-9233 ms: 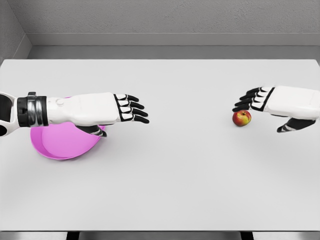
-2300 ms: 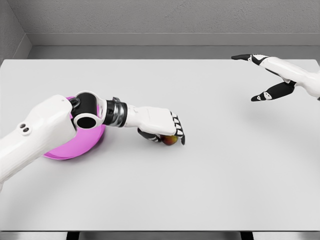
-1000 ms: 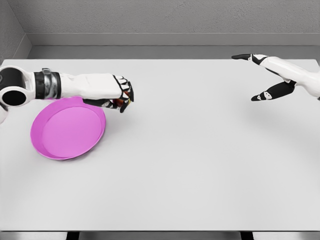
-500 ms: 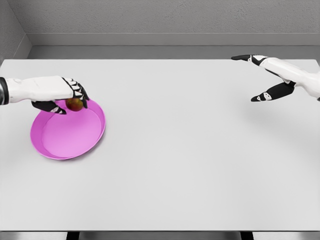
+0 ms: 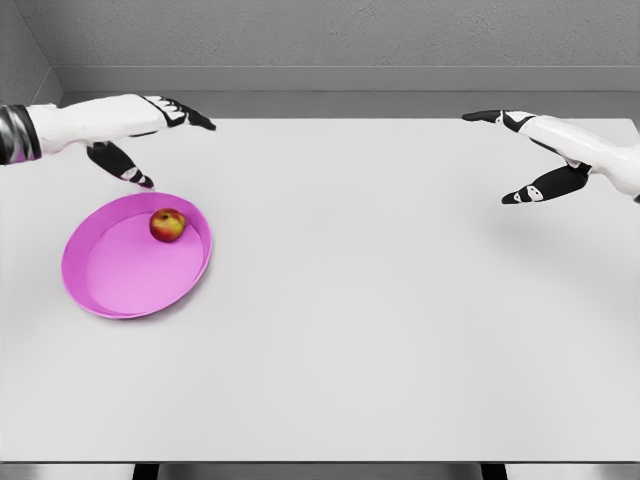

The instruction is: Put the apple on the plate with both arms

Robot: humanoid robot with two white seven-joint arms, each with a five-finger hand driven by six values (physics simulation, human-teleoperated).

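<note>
A red and yellow apple [image 5: 167, 225] lies inside the pink plate [image 5: 110, 285], near its far right rim. My left hand [image 5: 165, 135] hovers above and behind the plate at the far left, fingers spread and holding nothing. My right hand [image 5: 505, 150] is raised over the table's far right corner, also open, far from the apple.
The white table [image 5: 380, 320] stretches wide between the two hands. A grey wall runs along its far edge.
Half a second ago my left hand held the apple over the plate's far rim. It has let go, spread its fingers and lifted back. The apple now rests in the plate.
</note>
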